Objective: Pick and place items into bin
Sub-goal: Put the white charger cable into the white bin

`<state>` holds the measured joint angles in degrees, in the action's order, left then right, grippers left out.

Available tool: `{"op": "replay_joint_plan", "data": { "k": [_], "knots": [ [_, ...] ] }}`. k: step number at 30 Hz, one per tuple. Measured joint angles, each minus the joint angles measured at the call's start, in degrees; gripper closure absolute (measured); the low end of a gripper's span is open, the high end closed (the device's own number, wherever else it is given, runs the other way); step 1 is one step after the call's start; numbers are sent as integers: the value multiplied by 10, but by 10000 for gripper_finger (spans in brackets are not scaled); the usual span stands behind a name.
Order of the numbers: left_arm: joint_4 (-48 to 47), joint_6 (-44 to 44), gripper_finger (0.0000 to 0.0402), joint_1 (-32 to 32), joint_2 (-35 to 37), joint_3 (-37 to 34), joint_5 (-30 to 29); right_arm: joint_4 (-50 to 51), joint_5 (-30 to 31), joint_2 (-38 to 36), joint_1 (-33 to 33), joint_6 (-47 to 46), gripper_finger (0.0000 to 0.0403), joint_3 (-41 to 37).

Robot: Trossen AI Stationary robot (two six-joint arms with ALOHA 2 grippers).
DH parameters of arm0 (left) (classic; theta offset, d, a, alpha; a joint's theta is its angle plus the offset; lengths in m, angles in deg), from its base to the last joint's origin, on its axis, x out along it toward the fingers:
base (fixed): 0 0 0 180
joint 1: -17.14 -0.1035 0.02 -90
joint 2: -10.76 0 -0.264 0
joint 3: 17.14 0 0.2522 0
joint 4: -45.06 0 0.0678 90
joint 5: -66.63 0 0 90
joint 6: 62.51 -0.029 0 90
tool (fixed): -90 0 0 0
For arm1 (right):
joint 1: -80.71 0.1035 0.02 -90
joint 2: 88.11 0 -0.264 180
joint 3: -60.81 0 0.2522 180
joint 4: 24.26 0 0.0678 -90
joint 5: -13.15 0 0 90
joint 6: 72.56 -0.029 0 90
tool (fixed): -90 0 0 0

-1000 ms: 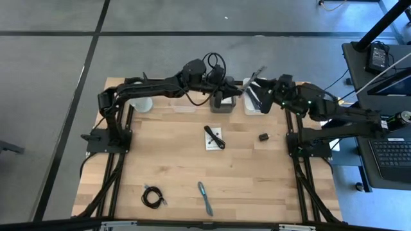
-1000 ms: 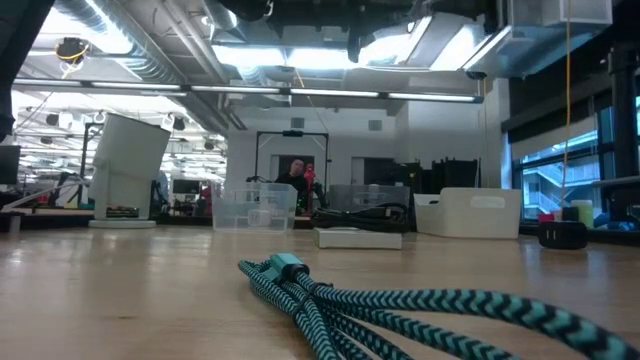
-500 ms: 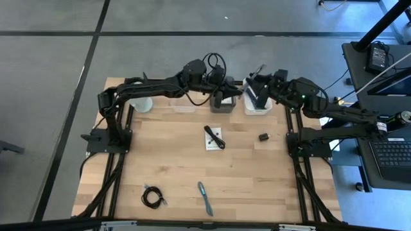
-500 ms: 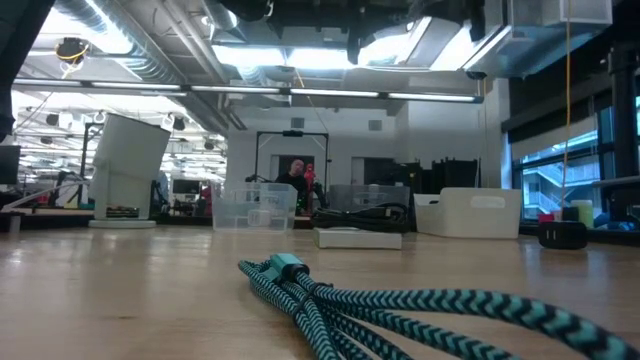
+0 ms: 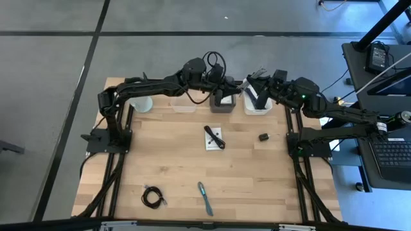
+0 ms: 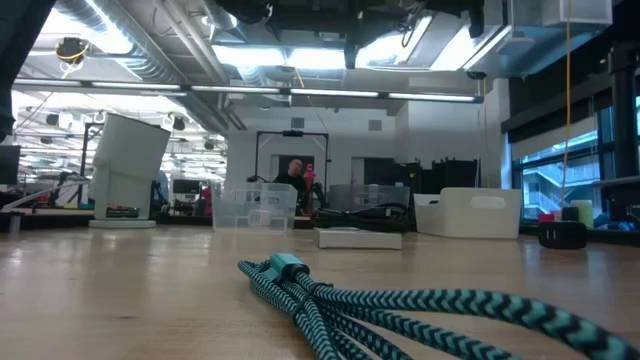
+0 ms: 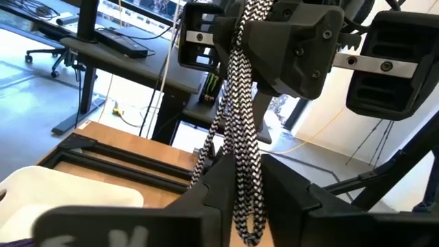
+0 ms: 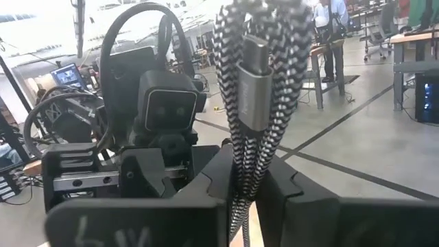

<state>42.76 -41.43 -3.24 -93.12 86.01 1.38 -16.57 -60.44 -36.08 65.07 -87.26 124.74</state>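
High view: both claws, left [image 5: 220, 97] and right [image 5: 253, 81], clamp a black-and-white braided cable [image 8: 252, 89] above the white bin [image 5: 257, 108].

Black-and-white braided cable [image 8: 255, 103]: one plug end shows in the right wrist view, the strands run off its edges; its full length cannot be told.
Left pincer [image 7: 240, 195]: fingertips show mid-frame; the braided cable covers the gap between them.
Right pincer [image 8: 245, 182]: fingertips show mid-frame.
Teal braided cable [image 6: 400, 305]: blurred in the low view, running out past the right edge.
Small black part [image 5: 263, 136]: too small to identify on the table [image 5: 173, 160].
Bin contents [image 5: 223, 102]: hidden under the arms.
Person [image 6: 294, 180]: distant, mostly hidden behind a clear container [image 6: 253, 208].
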Motion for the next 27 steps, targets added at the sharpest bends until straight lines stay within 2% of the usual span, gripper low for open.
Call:
{"op": "replay_joint_plan", "data": {
  "k": [8, 15, 22, 25, 27],
  "knots": [
    [0, -4, 282, -3, 0, 0, -30, 9, 2, 0, 0, 8, 375, 0],
    [1, -1, 273, -28, 0, 0, -26, 11, 2, 0, -1, 16, 365, 0],
    [-10, 24, 272, -64, 1, 0, 54, 49, 0, -4, -42, 13, 375, 0],
    [-65, 13, 272, -72, 2, 0, 27, 120, 0, -4, -79, -15, 373, 20],
    [-121, -30, 275, -74, 5, 0, -15, 169, 1, -2, -104, -15, 372, 39]
  ]
}}
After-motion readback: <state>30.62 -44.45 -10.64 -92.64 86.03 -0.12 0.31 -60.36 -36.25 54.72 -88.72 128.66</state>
